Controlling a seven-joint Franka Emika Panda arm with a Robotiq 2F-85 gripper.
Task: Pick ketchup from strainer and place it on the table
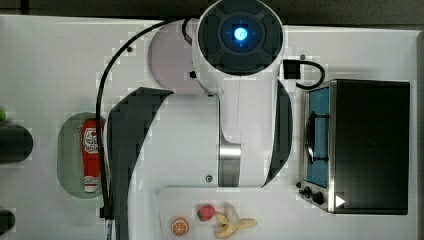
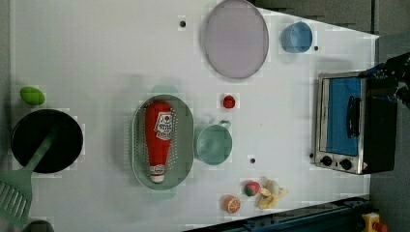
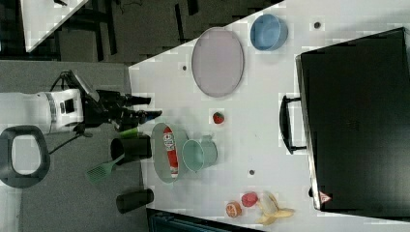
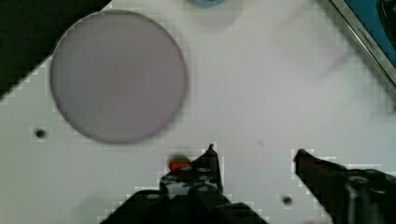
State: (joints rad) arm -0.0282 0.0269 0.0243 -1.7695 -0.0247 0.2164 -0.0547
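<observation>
Going left to right in the left view: black pan point(image 2: 47, 140) w/ green spatula point(image 2: 19, 186), then the strainer point(image 2: 181, 145) w/ the ketchup point(image 2: 158, 140) lying flat inside, cap end toward the left view's bottom, then green cup point(image 2: 213, 144) just beside the strainer, toaster oven point(image 2: 355, 123) far right. So nothing done yet, bottle not picked, whole job left: reach, grip, lift, set down on the tabletop point(image 2: 96, 58). In the right view the gripper point(image 3: 145, 107) hangs off to the right view's left of the strainer, apart from the bottle, not touching. Wrist view shows fingers point(image 4: 212, 163) spread wide, empty, over bare tabletop near a grey plate point(image 4: 119, 74).
</observation>
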